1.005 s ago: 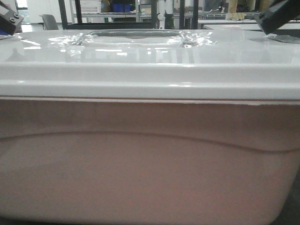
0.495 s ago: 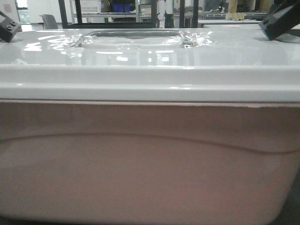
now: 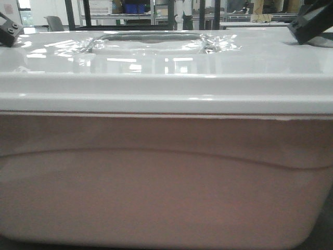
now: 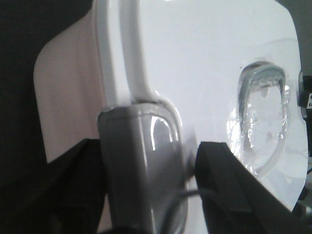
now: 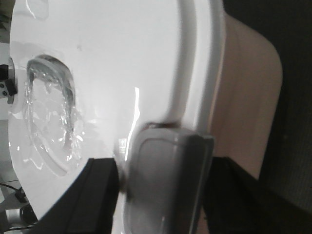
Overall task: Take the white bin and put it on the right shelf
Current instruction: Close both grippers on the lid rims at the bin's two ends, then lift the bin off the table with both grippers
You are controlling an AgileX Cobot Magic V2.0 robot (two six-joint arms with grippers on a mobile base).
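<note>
Pinkish-white plastic: white bin, lidded; we hold it endwise, left gripper and right gripper each clamped across a grey end latch.

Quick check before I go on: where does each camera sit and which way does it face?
Front view: low, facing forward at the bin's long side and lid; left gripper and right gripper tips show at the top corners.
Left wrist view: at the bin's left end, looking along the lid toward its handle recess; dark fingers flank the left latch.
Right wrist view: mirrored at the right end; fingers flank the right latch.
Shared: both wrist views see the handle recess.
</note>
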